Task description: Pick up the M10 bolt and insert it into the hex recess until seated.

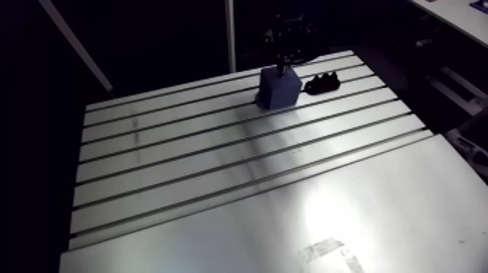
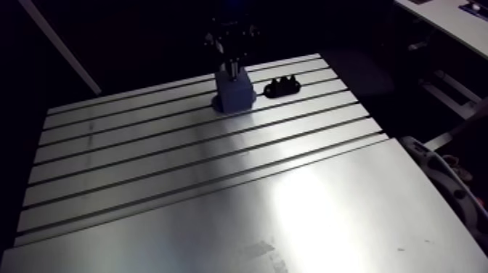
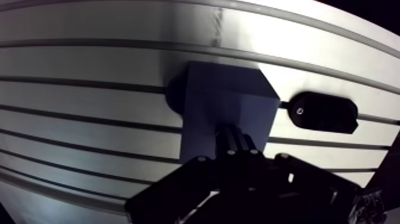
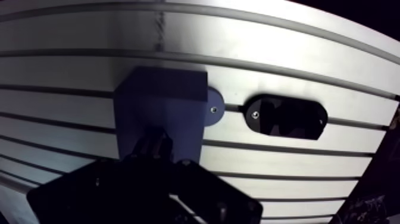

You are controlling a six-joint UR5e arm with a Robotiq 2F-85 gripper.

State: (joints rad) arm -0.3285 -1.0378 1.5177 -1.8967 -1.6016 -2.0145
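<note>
One gripper [image 3: 233, 136], sat directly over blue block [image 1: 278, 88]; grip state could not be told, bolt unseen. Black fixture [image 3: 324, 111] lay beside block. Risk judged: misaligned hex flats jamming bolt unseated.

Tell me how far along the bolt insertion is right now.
Done: probably the pickup, since no bolt lies loose on the table. In hand: the end effector sits at the top of the blue block, beside the black holder. Left: confirming the seating, because the bolt and hex recess are hidden beneath the end effector.
</note>
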